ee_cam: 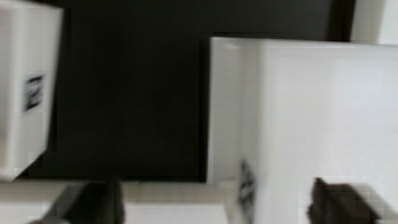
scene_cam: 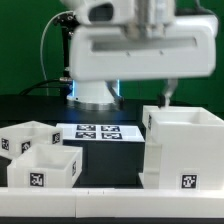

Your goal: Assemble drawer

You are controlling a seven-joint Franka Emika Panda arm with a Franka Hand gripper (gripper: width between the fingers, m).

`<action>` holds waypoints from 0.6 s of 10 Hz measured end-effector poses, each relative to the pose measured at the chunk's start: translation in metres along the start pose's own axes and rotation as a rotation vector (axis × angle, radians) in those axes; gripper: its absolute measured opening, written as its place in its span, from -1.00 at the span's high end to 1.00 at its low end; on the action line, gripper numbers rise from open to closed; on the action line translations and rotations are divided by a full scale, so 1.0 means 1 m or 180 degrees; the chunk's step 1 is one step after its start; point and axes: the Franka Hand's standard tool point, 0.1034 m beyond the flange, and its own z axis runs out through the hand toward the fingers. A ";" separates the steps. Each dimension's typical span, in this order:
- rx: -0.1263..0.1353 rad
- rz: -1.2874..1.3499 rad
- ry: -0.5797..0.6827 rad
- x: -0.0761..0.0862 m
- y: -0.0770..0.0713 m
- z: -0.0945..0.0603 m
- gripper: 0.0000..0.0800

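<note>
The large white casing (scene_cam: 185, 150) stands on the black table at the exterior view's right, with a tag low on its front. Two small white trays (scene_cam: 28, 136) (scene_cam: 52, 168) sit at the left. My gripper (scene_cam: 167, 95) hangs just above the casing's near-left top edge, its fingers in view below the white hand. In the wrist view the gripper (ee_cam: 217, 205) is open and empty. Its dark fingers (ee_cam: 89, 205) stand either side of the casing's wall (ee_cam: 294, 110). Another white tagged part (ee_cam: 22, 90) lies across a dark gap.
The marker board (scene_cam: 100, 131) lies flat at mid-table, behind the trays. A white rail (scene_cam: 100, 207) runs along the front edge. The arm's base (scene_cam: 95, 92) stands behind the board.
</note>
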 end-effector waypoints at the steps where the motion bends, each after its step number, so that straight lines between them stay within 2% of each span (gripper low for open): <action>1: -0.0004 -0.0389 0.0026 -0.002 0.014 -0.005 -0.52; 2: -0.0004 -0.0804 0.0029 -0.005 0.031 -0.005 -0.61; 3: -0.0014 -0.1010 0.0036 -0.006 0.037 -0.006 -0.61; 5: -0.0022 -0.1470 0.0027 -0.006 0.038 -0.005 -0.62; 6: -0.0043 -0.1958 0.0062 -0.008 0.045 -0.001 -0.62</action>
